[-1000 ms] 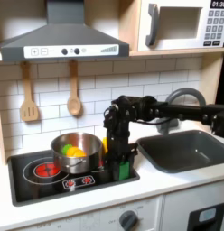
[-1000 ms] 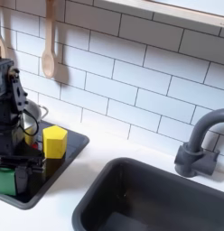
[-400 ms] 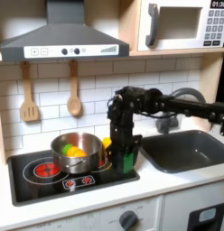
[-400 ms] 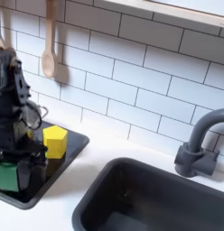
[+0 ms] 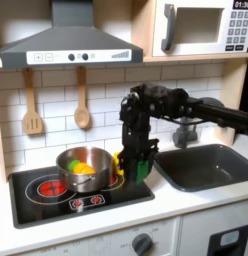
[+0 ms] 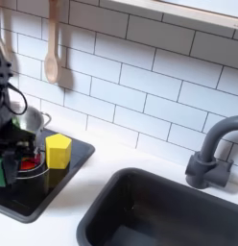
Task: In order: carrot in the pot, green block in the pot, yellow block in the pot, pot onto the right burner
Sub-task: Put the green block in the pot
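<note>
The shiny steel pot (image 5: 84, 166) stands on the black cooktop (image 5: 51, 203), and the orange carrot (image 5: 85, 169) lies inside it. My gripper (image 5: 139, 163) hangs just right of the pot, shut on the green block (image 5: 140, 170), which is lifted clear of the cooktop. In the second exterior view the gripper (image 6: 5, 163) is at the left edge with the green block (image 6: 0, 172) between its fingers. The yellow block (image 6: 59, 150) rests on the cooktop's back right part, also seen behind the gripper as a yellow block (image 5: 118, 159). Part of the pot (image 6: 33, 120) shows behind.
A red burner ring (image 5: 50, 186) glows left of the pot; another red burner (image 6: 31, 163) lies by the pot's right side. The dark sink (image 5: 201, 166) and grey faucet (image 6: 211, 154) are to the right. Wooden spoons (image 5: 82, 106) hang on the tiled wall.
My gripper has risen with the green block, lifting it off the cooktop and shifting toward the second exterior view's left. The pot and yellow block have not moved.
</note>
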